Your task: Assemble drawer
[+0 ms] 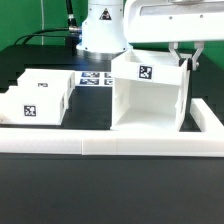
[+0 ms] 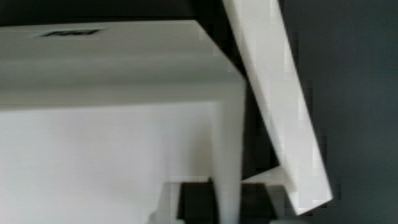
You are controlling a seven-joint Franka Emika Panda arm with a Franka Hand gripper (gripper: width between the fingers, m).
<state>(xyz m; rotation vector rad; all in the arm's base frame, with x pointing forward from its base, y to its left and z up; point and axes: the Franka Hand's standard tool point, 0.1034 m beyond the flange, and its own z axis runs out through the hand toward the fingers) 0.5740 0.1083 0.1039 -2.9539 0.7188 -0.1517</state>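
The drawer's tall white housing stands open-fronted at the middle right of the table, with a tag on its front above the opening. Two smaller white trays with tags sit one behind the other on the exterior view's left. My gripper reaches down over the top edge of the housing's right side wall. In the wrist view the gripper has a dark finger on each side of the thin white wall, and both touch it. The housing's inside fills the lower left of that view.
A long low white border bar runs along the front, and another runs along the exterior view's right side. The marker board lies behind, at the foot of the robot base.
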